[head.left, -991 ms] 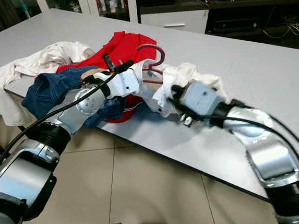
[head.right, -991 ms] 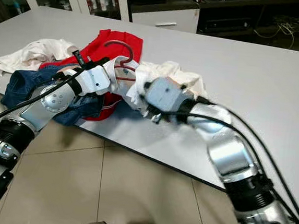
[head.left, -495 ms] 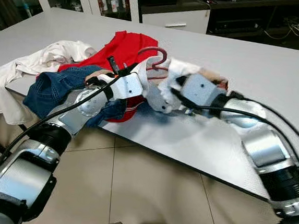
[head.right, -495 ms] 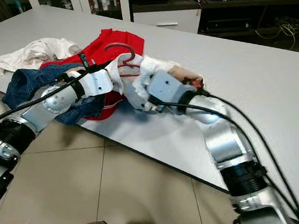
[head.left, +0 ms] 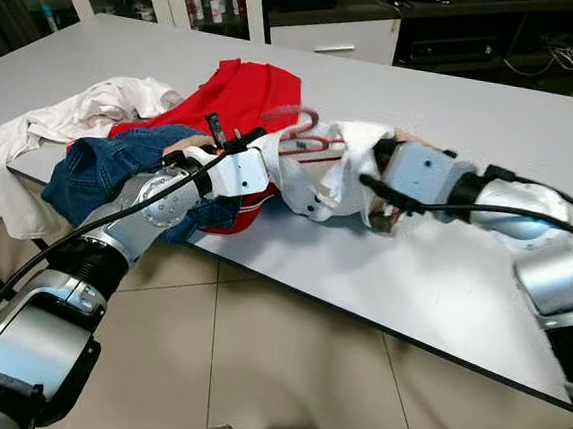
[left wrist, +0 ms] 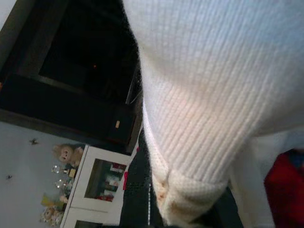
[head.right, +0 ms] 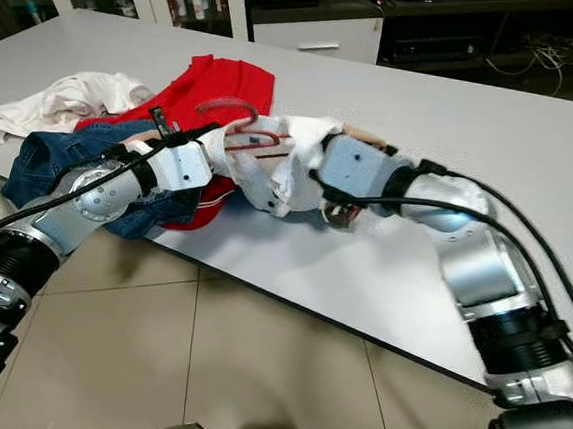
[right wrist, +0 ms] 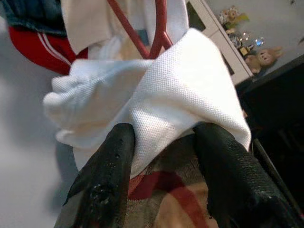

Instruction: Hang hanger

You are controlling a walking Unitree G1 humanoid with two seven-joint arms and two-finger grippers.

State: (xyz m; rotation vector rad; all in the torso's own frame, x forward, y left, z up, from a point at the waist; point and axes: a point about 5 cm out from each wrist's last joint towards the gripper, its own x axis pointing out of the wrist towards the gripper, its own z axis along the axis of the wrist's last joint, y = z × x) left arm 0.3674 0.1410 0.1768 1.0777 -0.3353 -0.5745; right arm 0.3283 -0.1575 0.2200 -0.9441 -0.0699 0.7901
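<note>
The red hanger lies at the near side of the grey worktop, its hook rising above a white knit garment draped over it, with a red shirt behind and blue jeans to the robot's left. The right tool has its two black fingers spread moderately around a bunched fold of the white cloth, touching it on both sides, with the hanger's red neck just beyond. The left tool is buried in the same garment; whether it grips or gapes I cannot tell (its wrist view is mostly ribbed white knit).

The hanger looks light, thin and stiff, so it should lift easily, but the cloth on it is soft and slack and will slide or sag if only fabric is held. The safer hold is probably the rigid neck below the hook, or a shoulder bar through the cloth.
</note>
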